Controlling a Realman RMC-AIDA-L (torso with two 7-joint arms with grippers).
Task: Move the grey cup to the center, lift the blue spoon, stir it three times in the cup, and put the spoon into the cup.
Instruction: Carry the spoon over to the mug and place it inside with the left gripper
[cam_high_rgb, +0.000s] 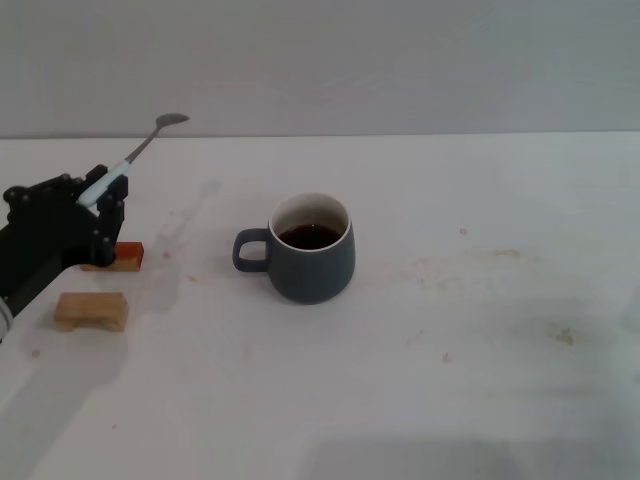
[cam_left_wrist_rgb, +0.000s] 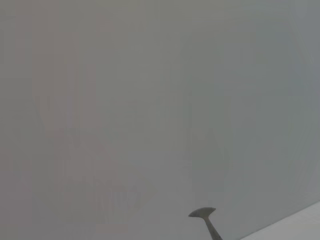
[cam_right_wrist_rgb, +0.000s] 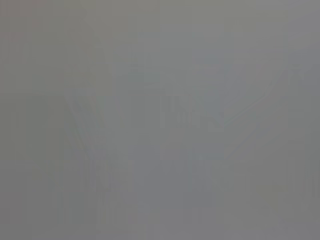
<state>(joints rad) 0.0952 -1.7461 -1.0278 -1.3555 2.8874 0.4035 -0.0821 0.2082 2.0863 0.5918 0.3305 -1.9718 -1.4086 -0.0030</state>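
The grey cup (cam_high_rgb: 311, 250) stands upright near the middle of the table, handle toward my left, with dark liquid inside. My left gripper (cam_high_rgb: 108, 192) is at the left, raised above the table, shut on the pale-blue handle of the blue spoon (cam_high_rgb: 140, 150). The spoon points up and away, its metal bowl highest. The spoon's bowl also shows in the left wrist view (cam_left_wrist_rgb: 202, 213) against the bare wall. The gripper is well left of the cup. My right gripper is out of view.
A tan wooden block (cam_high_rgb: 91, 310) lies at the front left. An orange-brown block (cam_high_rgb: 125, 255) lies just below the left gripper. The white table (cam_high_rgb: 450, 340) carries faint stains to the right of the cup. A grey wall stands behind.
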